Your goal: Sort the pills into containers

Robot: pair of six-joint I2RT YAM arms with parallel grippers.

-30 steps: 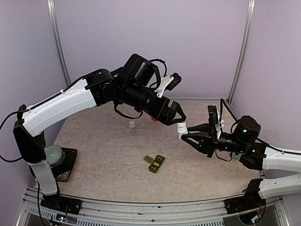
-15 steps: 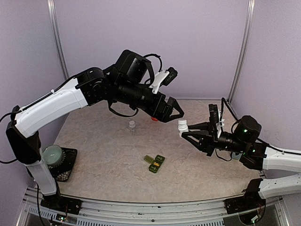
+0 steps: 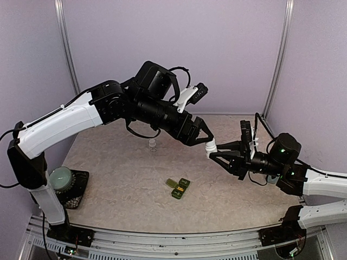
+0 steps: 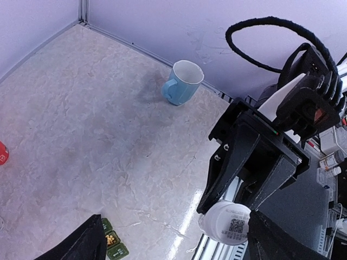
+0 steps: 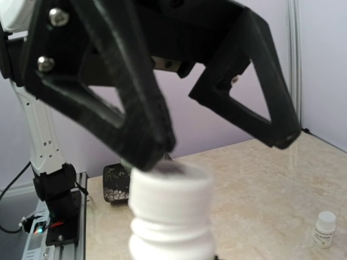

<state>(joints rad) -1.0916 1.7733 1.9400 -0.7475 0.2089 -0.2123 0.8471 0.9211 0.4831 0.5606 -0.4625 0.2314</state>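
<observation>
My right gripper (image 3: 216,154) is shut on a white pill bottle (image 3: 210,146), held in the air with its cap toward the left arm. My left gripper (image 3: 204,137) is open at the cap. In the right wrist view one of its fingers (image 5: 135,130) sits just behind the cap (image 5: 169,187), the other stands off to the right. The left wrist view shows the bottle (image 4: 227,223) close to my right-hand finger (image 4: 274,241). The dark green containers (image 3: 178,187) lie on the table below, only the middle lid open, yellow pills (image 4: 111,239) in one compartment.
A small clear vial (image 3: 152,144) stands mid-table and also shows as a vial (image 5: 325,228) in the right wrist view. A pale blue mug (image 4: 181,82) sits by the right wall. A red object (image 4: 2,153) lies at the back middle of the table. A pale green jar on a dark stand (image 3: 64,180) is at near left.
My left gripper lifted up and to the left away from the bottle, then came back down to its cap, still open. The right gripper and bottle barely moved.
</observation>
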